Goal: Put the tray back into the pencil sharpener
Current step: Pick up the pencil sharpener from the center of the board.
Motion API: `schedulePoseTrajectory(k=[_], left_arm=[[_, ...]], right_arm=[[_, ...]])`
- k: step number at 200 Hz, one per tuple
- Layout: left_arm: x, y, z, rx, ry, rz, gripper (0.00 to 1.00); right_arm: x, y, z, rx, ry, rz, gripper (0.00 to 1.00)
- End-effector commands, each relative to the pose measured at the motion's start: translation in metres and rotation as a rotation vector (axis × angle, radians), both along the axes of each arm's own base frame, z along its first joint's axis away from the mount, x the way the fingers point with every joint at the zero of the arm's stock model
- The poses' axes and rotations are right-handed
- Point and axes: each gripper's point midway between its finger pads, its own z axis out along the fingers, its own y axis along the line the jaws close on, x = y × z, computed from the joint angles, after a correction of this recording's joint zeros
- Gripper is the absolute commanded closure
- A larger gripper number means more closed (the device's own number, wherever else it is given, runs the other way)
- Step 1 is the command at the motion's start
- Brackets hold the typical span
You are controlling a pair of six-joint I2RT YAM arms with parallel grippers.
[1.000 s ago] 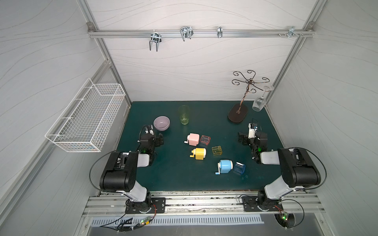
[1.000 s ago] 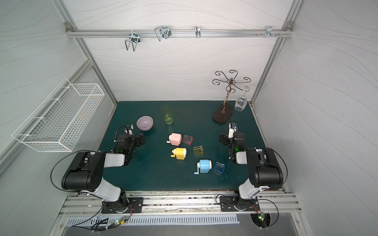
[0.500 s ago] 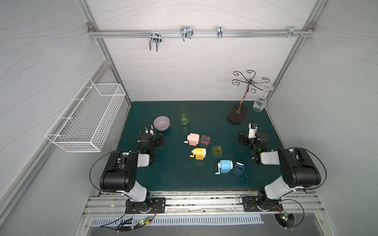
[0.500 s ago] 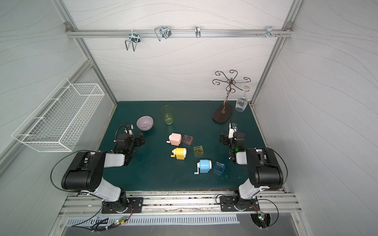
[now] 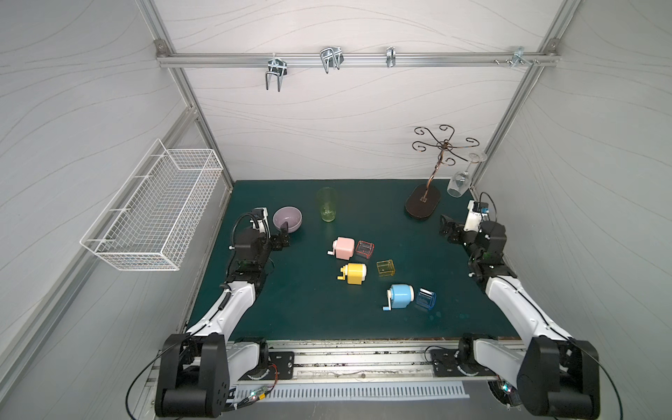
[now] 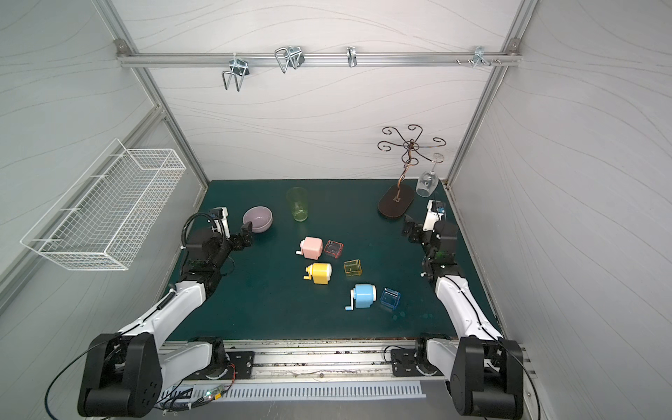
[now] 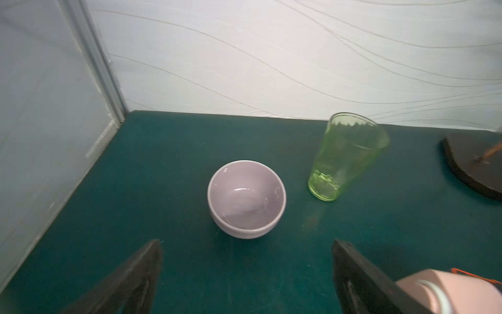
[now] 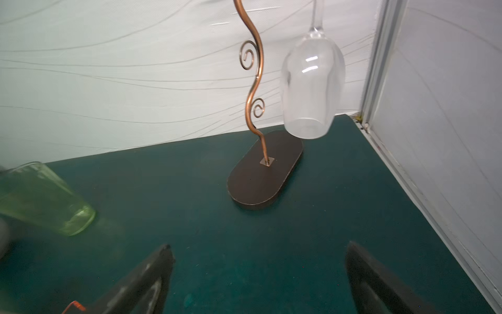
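Note:
Three pencil sharpeners lie mid-table, each beside a clear tray of matching colour. The pink sharpener (image 5: 343, 248) (image 7: 445, 291) has a red tray (image 5: 364, 249) touching its right side. Right of the yellow sharpener (image 5: 354, 273) sits the yellow tray (image 5: 386, 268), a gap apart. The blue sharpener (image 5: 400, 295) has the blue tray (image 5: 426, 299) close on its right. My left gripper (image 5: 283, 236) (image 7: 245, 244) is open and empty near the bowl. My right gripper (image 5: 448, 231) (image 8: 259, 244) is open and empty by the stand.
A purple bowl (image 7: 245, 198) sits just ahead of the left gripper, with a green glass (image 5: 327, 204) further right. A copper stand (image 8: 264, 171) with a hanging wine glass (image 8: 311, 81) occupies the back right corner. A wire basket (image 5: 156, 214) hangs on the left wall.

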Motion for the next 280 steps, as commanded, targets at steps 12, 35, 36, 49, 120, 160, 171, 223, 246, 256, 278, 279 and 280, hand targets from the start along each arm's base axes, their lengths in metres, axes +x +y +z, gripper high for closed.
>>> schedulePoseTrajectory(k=[12,35,36,49,120,160,171,223,246,256,278,279,280], left_arm=[[-0.019,-0.054,0.025,-0.119,0.014,-0.283,0.02],[-0.035,-0.084,0.033,-0.124,0.002,-0.424,0.03],[-0.035,-0.086,0.033,-0.122,0.001,-0.433,0.03],[-0.045,-0.103,0.033,-0.105,0.009,-0.517,0.03],[-0.106,-0.173,0.027,-0.009,0.005,-0.869,0.02],[-0.129,-0.190,0.019,0.025,0.016,-0.977,0.02],[-0.130,-0.192,0.017,0.021,0.013,-0.986,0.02],[-0.134,-0.194,0.015,0.044,0.012,-1.020,0.01],[-0.137,-0.194,0.013,0.054,0.023,-1.033,0.01],[-0.138,-0.194,0.013,0.059,0.026,-1.038,0.01],[-0.144,-0.193,0.012,0.063,0.033,-1.051,0.01],[-0.144,-0.193,0.012,0.063,0.034,-1.051,0.01],[-0.144,-0.193,0.012,0.062,0.034,-1.051,0.01]], right_arm=[[-0.026,0.049,0.006,0.025,0.174,0.327,0.01],[-0.038,0.085,0.040,-0.067,0.089,0.633,0.05],[-0.039,0.087,0.041,-0.074,0.086,0.649,0.05],[-0.058,0.107,0.040,-0.183,0.104,0.822,0.08],[-0.171,0.136,-0.042,-0.503,0.268,1.187,0.05],[-0.219,0.144,-0.091,-0.604,0.364,1.378,0.10],[-0.224,0.147,-0.101,-0.623,0.375,1.406,0.10],[-0.211,0.153,-0.131,-0.751,0.393,1.418,0.11],[-0.211,0.150,-0.143,-0.786,0.426,1.436,0.17],[-0.209,0.151,-0.146,-0.795,0.426,1.434,0.18],[-0.205,0.154,-0.152,-0.793,0.436,1.437,0.20],[-0.205,0.155,-0.153,-0.793,0.436,1.437,0.20],[-0.205,0.155,-0.153,-0.793,0.437,1.438,0.20]])
